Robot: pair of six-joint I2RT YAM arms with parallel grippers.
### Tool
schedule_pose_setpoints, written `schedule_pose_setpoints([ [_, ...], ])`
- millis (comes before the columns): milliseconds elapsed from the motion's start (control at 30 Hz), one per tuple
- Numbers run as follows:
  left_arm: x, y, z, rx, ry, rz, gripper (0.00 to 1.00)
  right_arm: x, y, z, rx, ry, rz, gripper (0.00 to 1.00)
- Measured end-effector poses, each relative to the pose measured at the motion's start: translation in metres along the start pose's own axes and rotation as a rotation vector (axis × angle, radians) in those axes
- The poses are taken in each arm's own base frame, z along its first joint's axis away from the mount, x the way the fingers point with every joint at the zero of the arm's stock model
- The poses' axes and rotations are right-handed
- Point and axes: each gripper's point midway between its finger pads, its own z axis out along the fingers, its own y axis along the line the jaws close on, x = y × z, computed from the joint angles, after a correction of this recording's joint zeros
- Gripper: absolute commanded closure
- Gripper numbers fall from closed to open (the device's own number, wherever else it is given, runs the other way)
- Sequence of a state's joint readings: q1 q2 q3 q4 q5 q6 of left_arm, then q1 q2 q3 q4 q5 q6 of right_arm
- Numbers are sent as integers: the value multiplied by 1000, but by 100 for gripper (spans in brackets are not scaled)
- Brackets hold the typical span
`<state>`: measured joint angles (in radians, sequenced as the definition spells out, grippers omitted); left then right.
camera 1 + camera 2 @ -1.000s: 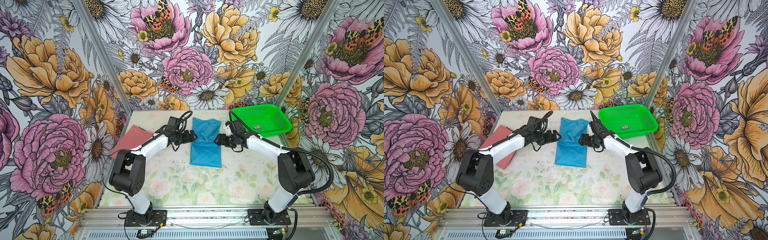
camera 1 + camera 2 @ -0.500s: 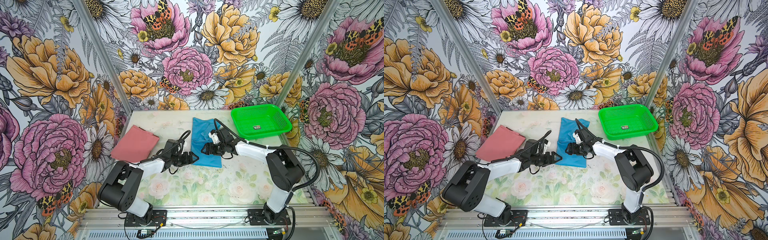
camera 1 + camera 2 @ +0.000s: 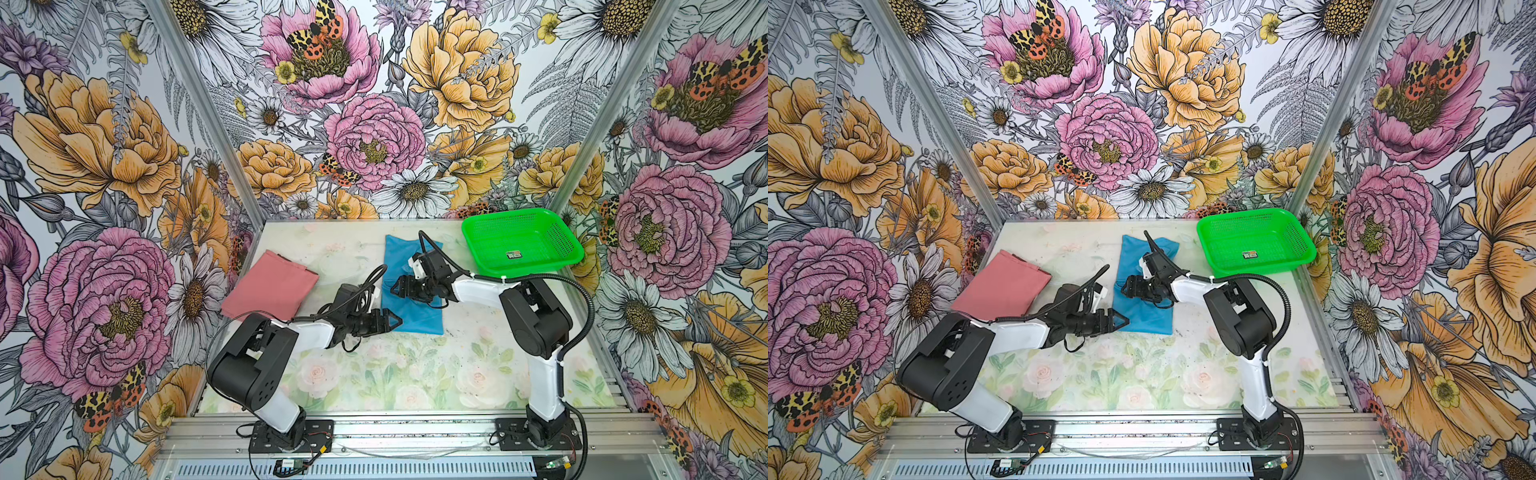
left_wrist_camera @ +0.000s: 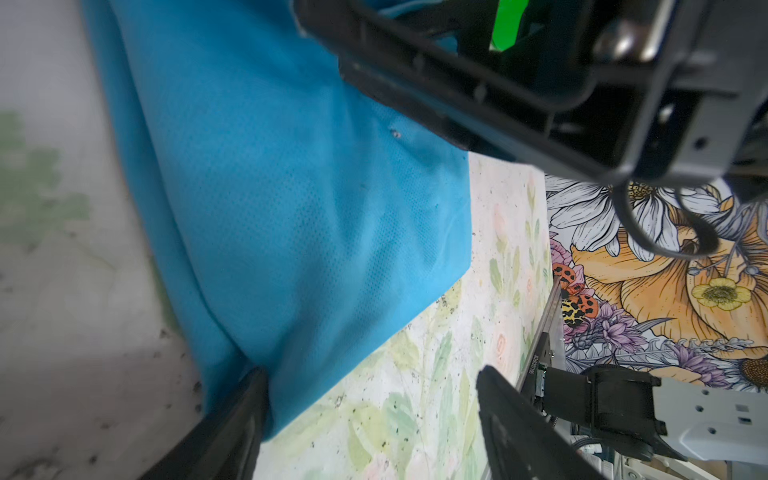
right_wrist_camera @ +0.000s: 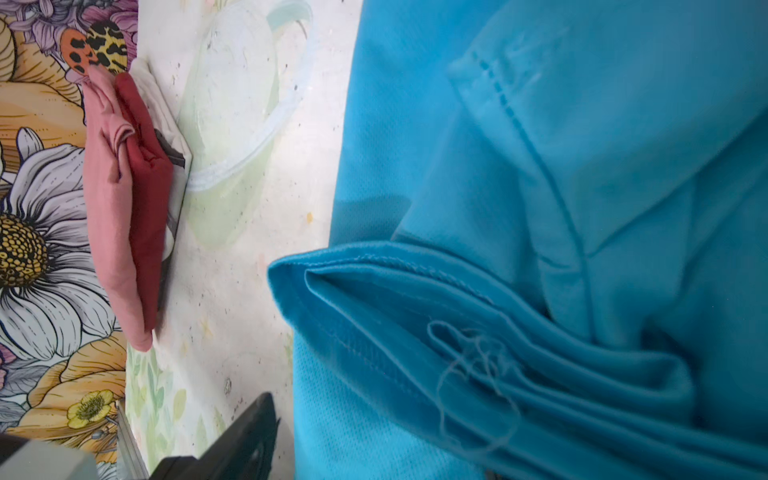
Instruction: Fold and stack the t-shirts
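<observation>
The blue shirt (image 3: 415,309) lies in the middle, the folded pink shirt (image 3: 270,289) well apart at left, as the left gripper (image 3: 395,322) and right gripper (image 3: 398,286), jaws spread wide at the blue edge, should pinch all layers evenly before folding.

My workplace is a purpose-built robot test cell, a lab rig and not a home: walls (image 3: 374,137) papered with printed flowers and moths close round a small tabletop (image 3: 415,374) and are framed by bare aluminium corner posts (image 3: 203,104). My left arm (image 3: 257,357) and right arm (image 3: 536,324) are bolted through black base plates (image 3: 320,432) to an aluminium rail (image 3: 415,428) along the front edge, above a slotted duct (image 3: 415,469). A corrugated cable hose (image 3: 590,311) loops off my right arm, and the tabletop's pale rose print is speckled with dirt.
</observation>
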<state>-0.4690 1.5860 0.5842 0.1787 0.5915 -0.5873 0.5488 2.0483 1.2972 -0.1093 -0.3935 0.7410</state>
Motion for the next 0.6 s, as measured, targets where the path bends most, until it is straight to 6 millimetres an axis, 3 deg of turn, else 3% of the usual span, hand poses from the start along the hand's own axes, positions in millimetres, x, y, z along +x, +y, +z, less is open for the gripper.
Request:
schedule_pose_setpoints([
  [267,14,18,-11,-98,7,-45,39,-22,-2,6,-52,-70,64,23],
  [333,16,21,-15,-130,9,-49,37,-23,-2,5,-55,-74,64,23],
  [467,9,16,-28,-178,-1,-21,23,-21,-2,-4,-46,-79,61,22],
  [600,-12,0,-35,-182,-40,23,18,-13,-6,-40,-30,-101,67,22],
])
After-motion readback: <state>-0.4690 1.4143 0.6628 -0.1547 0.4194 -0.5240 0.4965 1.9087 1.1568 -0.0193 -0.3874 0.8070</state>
